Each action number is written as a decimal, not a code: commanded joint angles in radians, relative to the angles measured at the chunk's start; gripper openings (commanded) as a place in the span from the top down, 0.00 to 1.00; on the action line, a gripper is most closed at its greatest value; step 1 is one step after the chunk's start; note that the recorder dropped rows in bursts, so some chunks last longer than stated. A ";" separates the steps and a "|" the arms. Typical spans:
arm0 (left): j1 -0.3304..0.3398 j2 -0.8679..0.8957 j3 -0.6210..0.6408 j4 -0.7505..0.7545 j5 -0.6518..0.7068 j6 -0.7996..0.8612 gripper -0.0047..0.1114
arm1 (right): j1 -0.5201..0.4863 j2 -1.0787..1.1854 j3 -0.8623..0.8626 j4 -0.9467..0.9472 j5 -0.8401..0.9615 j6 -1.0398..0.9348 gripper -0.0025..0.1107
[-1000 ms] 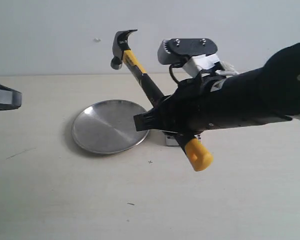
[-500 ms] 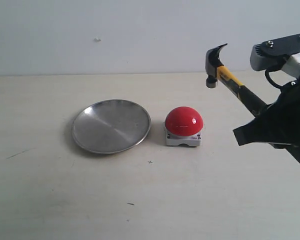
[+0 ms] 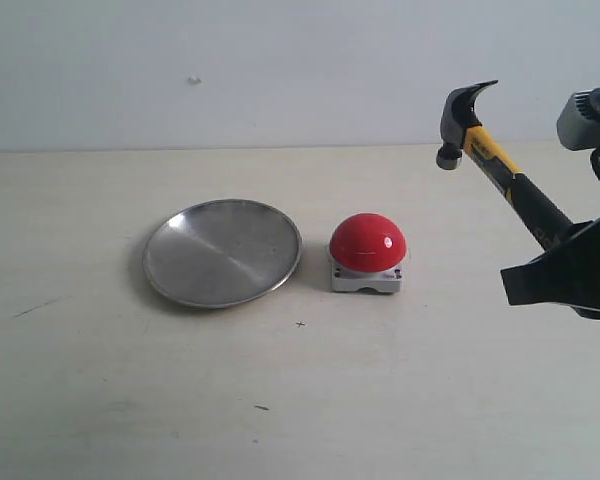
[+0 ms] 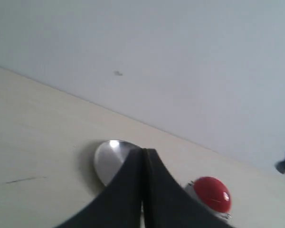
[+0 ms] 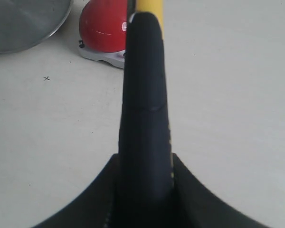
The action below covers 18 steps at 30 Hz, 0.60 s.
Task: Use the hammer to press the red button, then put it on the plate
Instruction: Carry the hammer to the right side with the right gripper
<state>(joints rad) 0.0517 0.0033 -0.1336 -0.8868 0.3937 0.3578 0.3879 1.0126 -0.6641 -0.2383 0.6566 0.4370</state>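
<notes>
One plate and one red button we count on the beige worktop before a white wall; right pincer grips one hammer, left pincer clenched.

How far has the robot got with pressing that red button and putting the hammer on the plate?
Done: the right hand grips the hammer by its handle. In hand: the hammer is raised in the air, to the right of the red button and not touching it; whether the button was already pressed cannot be told. Left: the plate has no hammer on it yet.
</notes>
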 commanded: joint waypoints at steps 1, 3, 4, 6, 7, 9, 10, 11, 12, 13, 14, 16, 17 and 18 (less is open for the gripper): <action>0.001 -0.003 0.101 -0.014 -0.191 0.063 0.96 | -0.004 -0.015 -0.004 -0.030 -0.085 0.001 0.98; 0.001 -0.003 0.134 -0.014 -0.230 0.091 0.96 | -0.004 -0.015 -0.001 -0.030 -0.108 0.001 0.98; 0.001 -0.003 0.134 -0.014 -0.247 0.091 0.96 | -0.004 -0.015 -0.001 -0.030 -0.119 0.001 0.98; 0.001 -0.003 0.134 0.030 -0.232 0.098 0.96 | -0.004 -0.015 -0.001 -0.026 -0.142 0.001 0.98; 0.001 -0.003 0.134 0.033 -0.225 0.098 0.96 | -0.004 -0.015 -0.001 -0.025 -0.154 0.001 0.98; 0.001 -0.003 0.134 0.025 -0.223 0.098 0.96 | -0.004 -0.013 -0.001 -0.022 -0.163 0.001 0.98; 0.001 -0.003 0.134 0.018 -0.211 0.098 0.96 | -0.004 -0.010 -0.001 -0.025 -0.165 0.001 0.98; 0.001 -0.003 0.134 0.015 -0.205 0.098 0.96 | -0.004 -0.010 -0.001 -0.025 -0.169 0.001 0.98; 0.001 -0.003 0.134 0.011 -0.186 0.098 0.96 | -0.004 -0.010 -0.001 -0.025 -0.172 0.001 0.98; 0.001 -0.003 0.134 0.010 -0.162 0.098 0.96 | -0.004 -0.010 -0.001 -0.025 -0.176 0.001 0.98; 0.001 -0.003 0.134 0.010 -0.144 0.098 0.96 | -0.004 -0.010 -0.001 -0.025 -0.178 0.001 0.98; 0.001 -0.003 0.134 0.010 -0.103 0.098 0.96 | -0.004 -0.010 -0.001 -0.025 -0.178 0.001 0.98; 0.001 -0.003 0.134 0.008 -0.080 0.091 0.96 | -0.004 -0.010 -0.001 -0.025 -0.178 0.001 0.98; 0.001 -0.003 0.134 0.008 -0.060 0.091 0.96 | -0.004 -0.010 -0.001 -0.025 -0.178 0.001 0.98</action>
<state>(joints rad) 0.0517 0.0050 -0.0028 -0.8741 0.2803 0.4509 0.3879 1.0126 -0.6570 -0.2383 0.5610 0.4379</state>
